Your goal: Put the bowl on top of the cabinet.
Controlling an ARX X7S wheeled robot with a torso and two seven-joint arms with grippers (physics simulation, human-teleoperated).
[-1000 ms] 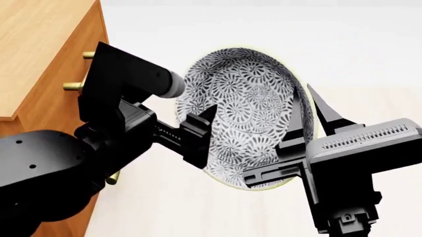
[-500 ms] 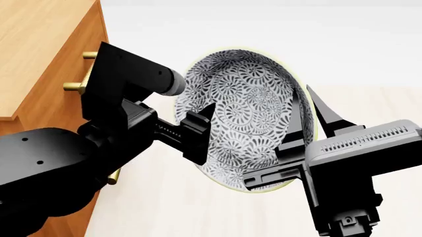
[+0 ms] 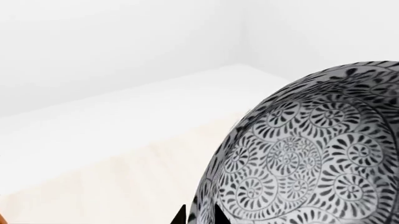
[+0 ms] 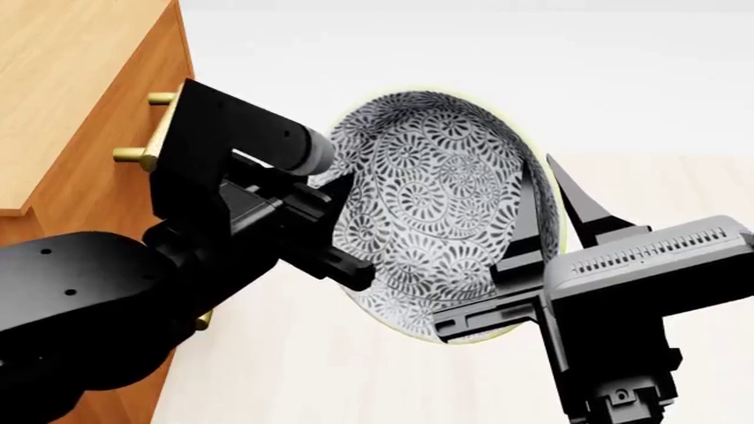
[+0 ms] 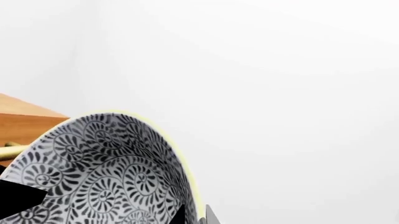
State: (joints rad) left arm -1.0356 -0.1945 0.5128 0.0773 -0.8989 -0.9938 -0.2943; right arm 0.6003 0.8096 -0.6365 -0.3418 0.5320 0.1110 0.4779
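The bowl (image 4: 448,194), white with a dense dark grey floral pattern and a pale rim, hangs tilted in the air just right of the cabinet (image 4: 71,88). Its open side faces the head camera. My left gripper (image 4: 334,199) is shut on the bowl's left rim. In the left wrist view the rim sits between the tips of the left gripper (image 3: 199,215), and the bowl's (image 3: 311,154) patterned outside fills the lower right of the frame. My right gripper (image 4: 545,190) is shut on the right rim. The right wrist view shows the right gripper (image 5: 194,215) pinching the bowl's (image 5: 106,172) wall.
The cabinet's lighter wood top (image 4: 59,53) lies at the upper left, and its brass handles (image 4: 136,155) stick out toward my left arm. A corner of the cabinet (image 5: 25,121) shows behind the bowl. Pale floor (image 4: 659,97) stretches beyond and below.
My left wrist has turned, and its fingers now grip higher on the bowl's left rim. The bowl and the right gripper have barely moved.
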